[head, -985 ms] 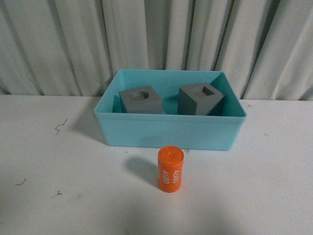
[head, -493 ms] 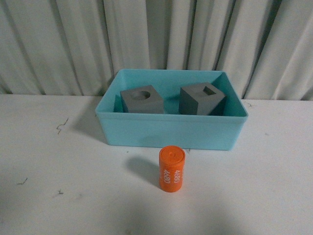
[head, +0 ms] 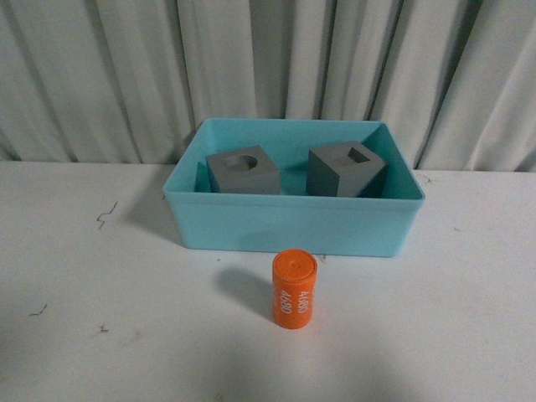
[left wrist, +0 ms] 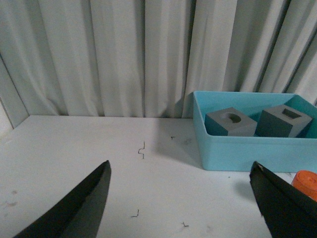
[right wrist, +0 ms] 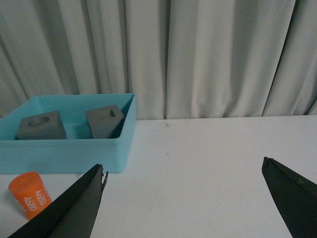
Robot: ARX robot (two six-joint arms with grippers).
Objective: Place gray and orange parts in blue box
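Nothing moves since the earlier frames but a slight view shift. The round-recess gray cube (head: pixel 243 172) and square-recess gray cube (head: pixel 345 170) sit in the blue box (head: pixel 289 224). The orange cylinder (head: pixel 294 289) stands upright on the worktop (head: pixel 126 322) just before it, between our left tool (left wrist: pixel 180 165) and right tool (right wrist: pixel 183 164). Both are spread and empty, and we judge neither clearly nearer.

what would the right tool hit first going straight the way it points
Probably only the pale pleated curtain, past bare white table; the turquoise plastic bin sits off to one side.
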